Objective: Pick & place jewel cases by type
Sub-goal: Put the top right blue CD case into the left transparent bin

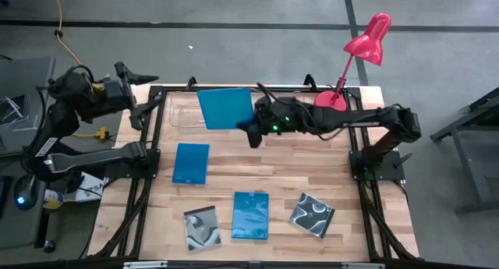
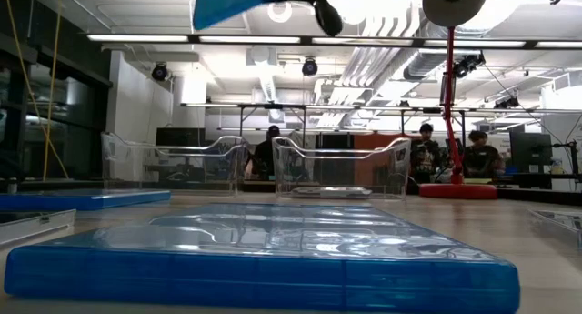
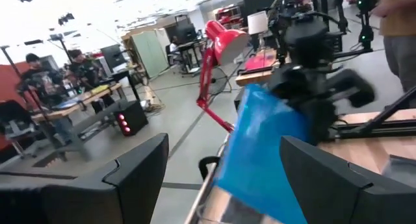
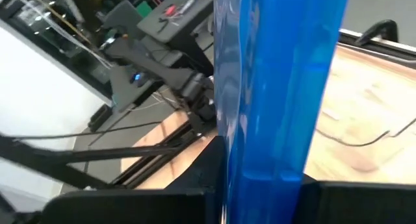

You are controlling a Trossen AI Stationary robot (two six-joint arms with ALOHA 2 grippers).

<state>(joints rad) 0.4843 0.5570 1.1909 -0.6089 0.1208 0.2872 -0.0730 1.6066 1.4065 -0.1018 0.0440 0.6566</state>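
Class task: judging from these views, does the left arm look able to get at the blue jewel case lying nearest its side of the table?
Probably yes. The left gripper is open and empty, that blue case lies flat with nothing on it, and the right gripper holds another blue case farther back.

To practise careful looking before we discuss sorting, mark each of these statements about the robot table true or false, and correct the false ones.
1. The right gripper holds a blue jewel case in the air. True.
2. Three blue cases lie flat on the table. False: two lie flat, one near the left arm and one at the front; the third is held.
3. The left gripper has its jaws open and holds nothing. True.
4. The pink desk lamp stands at the table's front edge. False: it stands at the far right corner.
5. Two cases with swirl covers lie at the front. True.
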